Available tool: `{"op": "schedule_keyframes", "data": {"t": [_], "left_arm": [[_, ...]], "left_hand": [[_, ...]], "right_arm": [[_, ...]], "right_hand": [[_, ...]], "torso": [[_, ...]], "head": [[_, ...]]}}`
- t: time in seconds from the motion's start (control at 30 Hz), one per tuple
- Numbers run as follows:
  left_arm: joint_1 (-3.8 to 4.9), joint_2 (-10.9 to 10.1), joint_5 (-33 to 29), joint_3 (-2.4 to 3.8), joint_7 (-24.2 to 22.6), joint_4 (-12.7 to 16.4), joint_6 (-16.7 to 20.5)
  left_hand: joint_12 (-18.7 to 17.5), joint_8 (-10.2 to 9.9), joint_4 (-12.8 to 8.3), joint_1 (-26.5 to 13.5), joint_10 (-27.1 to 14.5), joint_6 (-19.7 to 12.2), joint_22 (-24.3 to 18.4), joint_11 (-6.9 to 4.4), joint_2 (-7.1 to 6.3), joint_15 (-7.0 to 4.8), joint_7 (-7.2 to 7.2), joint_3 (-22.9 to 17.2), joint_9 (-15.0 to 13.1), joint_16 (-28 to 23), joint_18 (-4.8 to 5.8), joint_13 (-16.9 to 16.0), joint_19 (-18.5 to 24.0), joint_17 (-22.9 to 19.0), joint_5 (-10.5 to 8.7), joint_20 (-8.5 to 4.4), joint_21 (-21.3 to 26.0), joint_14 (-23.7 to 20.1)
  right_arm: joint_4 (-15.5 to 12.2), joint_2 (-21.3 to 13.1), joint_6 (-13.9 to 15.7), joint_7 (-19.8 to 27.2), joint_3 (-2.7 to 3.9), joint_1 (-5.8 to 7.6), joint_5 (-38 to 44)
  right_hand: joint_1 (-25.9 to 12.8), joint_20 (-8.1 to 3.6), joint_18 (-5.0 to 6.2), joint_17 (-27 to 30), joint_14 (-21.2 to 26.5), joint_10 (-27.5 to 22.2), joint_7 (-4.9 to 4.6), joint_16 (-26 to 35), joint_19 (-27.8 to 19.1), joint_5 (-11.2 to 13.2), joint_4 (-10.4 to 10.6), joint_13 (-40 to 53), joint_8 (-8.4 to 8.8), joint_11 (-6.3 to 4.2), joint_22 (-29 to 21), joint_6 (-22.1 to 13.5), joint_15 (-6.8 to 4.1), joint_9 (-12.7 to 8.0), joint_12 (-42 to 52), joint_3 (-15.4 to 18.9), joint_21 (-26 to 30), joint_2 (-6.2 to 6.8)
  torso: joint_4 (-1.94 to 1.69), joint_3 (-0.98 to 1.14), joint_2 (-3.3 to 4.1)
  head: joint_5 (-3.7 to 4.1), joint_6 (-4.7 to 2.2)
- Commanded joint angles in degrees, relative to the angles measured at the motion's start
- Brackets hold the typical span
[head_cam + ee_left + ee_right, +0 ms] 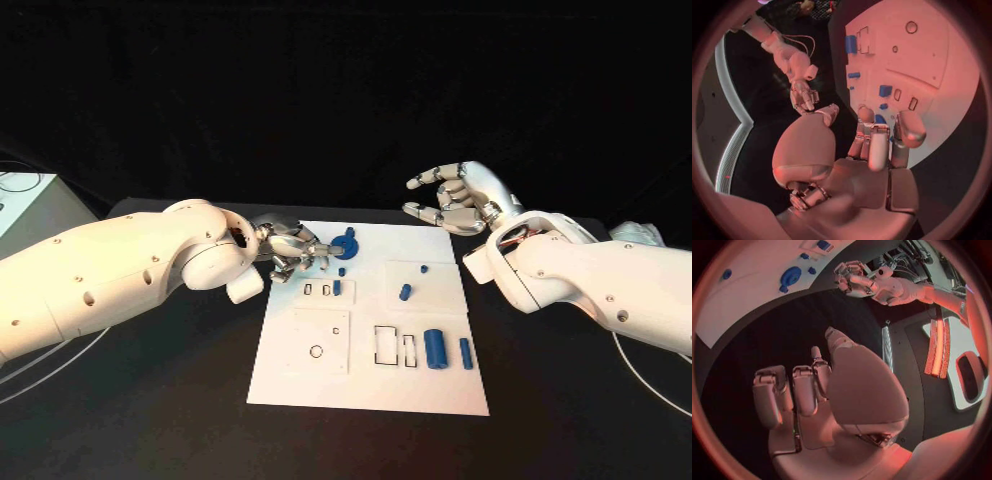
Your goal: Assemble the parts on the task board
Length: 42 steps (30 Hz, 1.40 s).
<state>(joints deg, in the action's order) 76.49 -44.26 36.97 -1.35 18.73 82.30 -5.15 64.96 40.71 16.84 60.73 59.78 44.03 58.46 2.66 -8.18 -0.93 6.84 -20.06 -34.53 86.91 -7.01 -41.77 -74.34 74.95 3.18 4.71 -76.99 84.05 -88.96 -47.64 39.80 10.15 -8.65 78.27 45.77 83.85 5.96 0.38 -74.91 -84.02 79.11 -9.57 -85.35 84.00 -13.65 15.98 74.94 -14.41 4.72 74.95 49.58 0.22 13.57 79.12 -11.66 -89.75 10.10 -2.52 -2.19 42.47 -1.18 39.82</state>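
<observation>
Head view: the white task board [369, 385] is lying in the middle of the black surface [144, 420]. The left robot hand [293, 250] is hovering over the board's upper left corner, fingers curled downward; whether it is grasping anything cannot be told here. Just beside it a round blue gear-like part [345, 243] is sitting on the board. A small blue block [336, 289], a short blue peg [405, 292] and a tiny blue piece [424, 268] are lying mid-board. Two blue cylinders [436, 350] are lying side by side near the board's lower right. The right robot hand [456, 198] is raised beyond the board's upper right corner, fingers loosely curled and apart, grasping nothing.

Left wrist view: the left robot hand [870, 145] is showing fingers apart over the board [942, 75], nothing between them, so released. Blue parts are dotting the board, among them a square block [885, 90].

Right wrist view: the right robot hand [826, 390] is released above bare surface [761, 340]. The gear-like part [790, 276] is resting on the board [736, 305].
</observation>
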Motion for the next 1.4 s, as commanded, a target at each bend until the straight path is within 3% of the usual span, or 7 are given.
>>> {"op": "schedule_keyframes", "data": {"t": [0.03,0.2,0.4,0.63,0.87,1.07,1.4], "left_arm": [[0.47,1.4,9.5,-0.37,7.8,-1.3,-6.8],[1.22,4.1,12.5,-1.23,9.4,-3.3,-8.5],[1.77,6.3,14.1,-1.86,10.1,-5.1,-8.7],[2.07,7.3,14.6,-2.08,10.4,-5.7,-9.0],[2.14,8.7,14.6,-2.31,10.4,-6.6,-8.5],[2.13,10.2,14.4,-2.99,10.5,-7.7,-8.6],[2.11,11.4,14.2,-3.45,10.5,-9.0,-8.8]], "left_hand": [[0.4,0.2,0.0,-0.5,0.4,-0.3,0.1,-0.18,0.28,-0.19,-0.22,0.4,-0.2,-0.3,1.02,-0.3,-0.1,7.3,-0.12,-0.17,-0.1,2.7],[0.8,1.2,-0.3,1.4,0.3,0.0,-0.1,-0.49,1.94,-0.45,-0.58,-1.1,-1.2,-0.4,0.98,-0.7,0.1,7.1,-0.05,-0.31,-0.1,2.6],[0.7,1.2,-0.2,1.3,0.0,-0.2,-0.1,-0.47,1.77,-0.45,-0.54,-1.2,-1.4,-0.5,0.99,-0.4,0.1,7.0,-0.09,-0.32,0.0,2.6],[0.5,1.4,-0.1,0.6,-0.5,-0.4,-0.2,-0.41,1.72,-0.41,-0.48,-1.3,-1.7,-0.5,0.97,0.1,0.2,7.0,-0.12,-0.3,0.0,2.5],[0.3,1.3,0.0,0.2,-0.8,-0.6,-0.2,-0.36,1.65,-0.37,-0.42,-1.3,-1.9,-0.5,0.97,0.4,0.2,7.0,-0.15,-0.29,0.0,2.6],[0.3,1.3,0.0,0.1,-0.8,-0.6,-0.2,-0.35,1.64,-0.37,-0.42,-1.3,-1.9,-0.5,0.97,0.3,0.2,7.1,-0.15,-0.28,0.0,2.6],[0.4,1.3,-0.1,0.0,-0.8,-0.7,-0.1,-0.34,1.63,-0.36,-0.41,-1.3,-2.0,-0.4,1.0,0.3,0.1,7.3,-0.15,-0.27,0.0,2.7]], "right_arm": [[0.9,-0.4,-1.6,3.2,0.04,0.15,-6.1],[2.1,-0.9,-0.6,1.4,0.05,0.28,-6.4],[2.6,-1.1,-0.1,-0.3,0.05,0.35,-5.9],[2.7,-1.0,0.2,-1.2,0.05,0.37,-5.5],[2.6,-0.7,0.2,-1.7,0.05,0.38,-5.1],[2.7,-0.4,0.2,-1.9,0.05,0.37,-5.1],[2.8,-0.2,0.0,-2.0,0.04,0.36,-5.0]], "right_hand": [[-0.3,0.1,-0.38,-9.8,-3.4,-0.3,-0.1,0.2,6.0,-0.4,0.0,4.3,-0.29,0.07,15.1,0.2,0.15,-0.1,-0.2,-0.5,-0.3,0.36],[-0.1,0.11,-0.38,-9.5,-3.3,-0.7,-0.14,0.4,6.0,-0.4,-0.1,4.1,-0.3,0.09,15.1,0.1,0.17,-0.1,-0.5,-0.9,-0.3,0.36],[-0.2,0.1,-0.38,-10.2,-3.6,-0.5,-0.17,-0.2,6.0,-0.2,-0.2,4.3,-0.25,0.13,15.1,-0.1,0.19,-0.1,-0.3,-0.9,-0.3,0.5],[-0.2,0.09,-0.38,-10.1,-3.5,-0.5,-0.2,-0.1,6.0,0.0,-0.2,4.2,-0.21,0.15,15.1,-0.2,0.2,-0.2,-0.4,-1.0,-0.3,0.57],[-0.2,0.08,-0.38,-10.0,-3.5,-0.5,-0.2,0.0,6.0,0.2,-0.2,4.2,-0.22,0.16,15.1,-0.2,0.21,-0.2,-0.4,-1.1,-0.3,0.65],[-0.2,0.08,-0.38,-10.0,-3.5,-0.6,-0.21,0.0,6.0,0.3,-0.2,4.1,-0.22,0.16,15.1,-0.2,0.22,-0.2,-0.4,-1.1,-0.3,0.67],[-0.3,0.08,-0.38,-10.0,-3.5,-0.6,-0.22,0.0,6.0,0.4,-0.2,4.1,-0.22,0.17,15.1,-0.2,0.22,-0.2,-0.4,-1.1,-0.3,0.69]], "torso": [[-0.18,0.2,-0.4],[-0.39,0.31,-0.59],[-0.25,0.43,-0.49],[-0.17,0.35,-0.3],[-0.4,0.18,-0.29],[-0.35,0.18,-0.32],[-0.35,0.19,-0.32]], "head": [[0.02,0.06],[0.28,0.07],[0.08,0.25],[0.25,0.05],[0.33,0.33],[0.35,0.61],[0.61,0.97]]}}
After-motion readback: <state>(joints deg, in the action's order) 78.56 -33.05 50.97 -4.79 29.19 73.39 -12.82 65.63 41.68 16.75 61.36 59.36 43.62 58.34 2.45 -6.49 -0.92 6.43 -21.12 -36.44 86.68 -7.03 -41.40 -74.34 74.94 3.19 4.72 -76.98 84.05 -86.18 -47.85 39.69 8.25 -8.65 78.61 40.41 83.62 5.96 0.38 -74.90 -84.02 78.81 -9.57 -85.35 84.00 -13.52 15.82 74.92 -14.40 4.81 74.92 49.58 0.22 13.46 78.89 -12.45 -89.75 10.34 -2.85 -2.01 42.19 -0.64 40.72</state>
